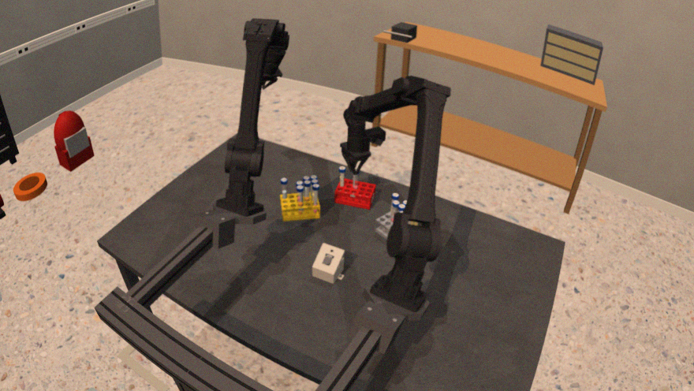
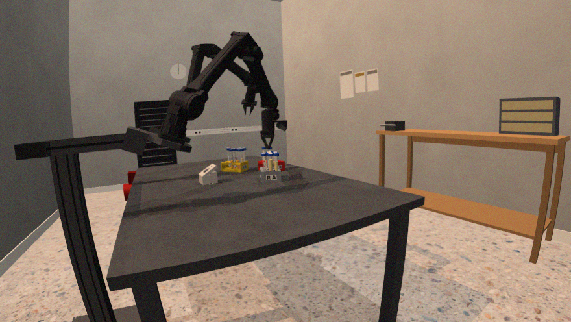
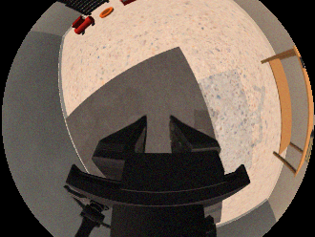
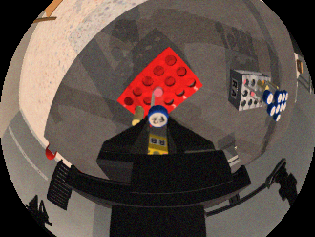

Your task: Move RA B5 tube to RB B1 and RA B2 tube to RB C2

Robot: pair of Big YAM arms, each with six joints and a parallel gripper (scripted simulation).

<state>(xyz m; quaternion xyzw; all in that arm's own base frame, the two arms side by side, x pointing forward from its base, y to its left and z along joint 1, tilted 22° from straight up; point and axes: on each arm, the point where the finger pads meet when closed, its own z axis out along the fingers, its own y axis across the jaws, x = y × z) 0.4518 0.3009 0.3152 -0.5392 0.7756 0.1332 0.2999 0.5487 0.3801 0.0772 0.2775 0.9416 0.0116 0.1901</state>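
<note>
My right gripper (image 1: 356, 169) (image 2: 267, 146) (image 4: 157, 119) is shut on a blue-capped tube (image 4: 157, 116), upright over the red rack (image 1: 356, 201) (image 4: 170, 52). Whether its pink tip is inside a well is unclear. Another capped tube (image 1: 341, 177) (image 4: 138, 115) stands in that rack. The yellow rack RB (image 1: 296, 216) (image 2: 235, 169) holds several blue-capped tubes. The grey rack RA (image 1: 382, 230) (image 2: 279, 176) (image 4: 233, 78) holds several more, partly hidden by the right arm in the top view. My left gripper (image 1: 268, 84) (image 2: 248, 112) (image 3: 157, 119) is partly open and empty, raised high behind RB.
The cream button box (image 1: 330, 264) (image 2: 208, 176) stands on the dark table (image 1: 272, 301) (image 2: 259, 215), between the arm bases. The red rack stands between RB and RA, farther from the bases. The right arm reaches over the RA side.
</note>
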